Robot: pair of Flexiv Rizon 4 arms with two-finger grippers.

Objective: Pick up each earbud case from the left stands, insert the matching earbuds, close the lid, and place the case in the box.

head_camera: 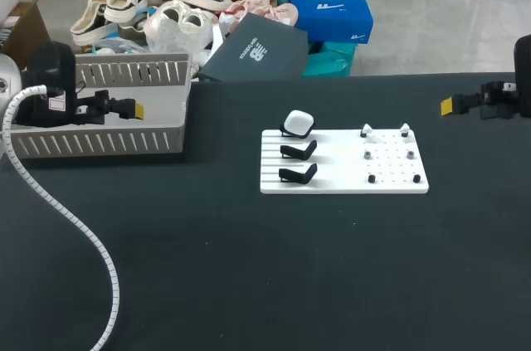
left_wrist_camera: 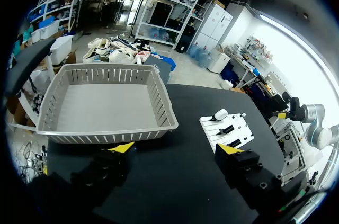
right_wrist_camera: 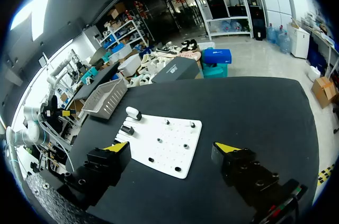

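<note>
Head view gives us the whole black desk (head_camera: pixel 249 285), with a white board (head_camera: pixel 344 183) near its middle. Three black stands (head_camera: pixel 299 150) run in a column down the board's left half. The stand at 12 o'clock of that column carries the rounded white case (head_camera: pixel 298 124); the other two sit at 6 o'clock of it, dark against the board. On the board's right half small pegs stand in rows, and the two pale pieces on the far row are probably earbuds (head_camera: pixel 366 129), though they are too small for us to be sure.

A grey slatted box (head_camera: pixel 99 145) sits at 9 o'clock of the board, well apart from it. Our left gripper (head_camera: pixel 133 108) hangs at the box, pointing toward 3 o'clock. Our right gripper (head_camera: pixel 448 105) hangs at 3 o'clock of the board, near the desk's right edge, pointing toward 9 o'clock.

Left wrist view shows the left gripper released, its fingers spread wide with only desk between them. The box lies just ahead of it at 11 o'clock. The board lies farther off at 1 o'clock, with the case on its far stand.

Right wrist view shows the right gripper released too, grasping nothing. The board lies ahead of it at 12 o'clock, the case at the board's 11 o'clock corner, and the box beyond that.
</note>
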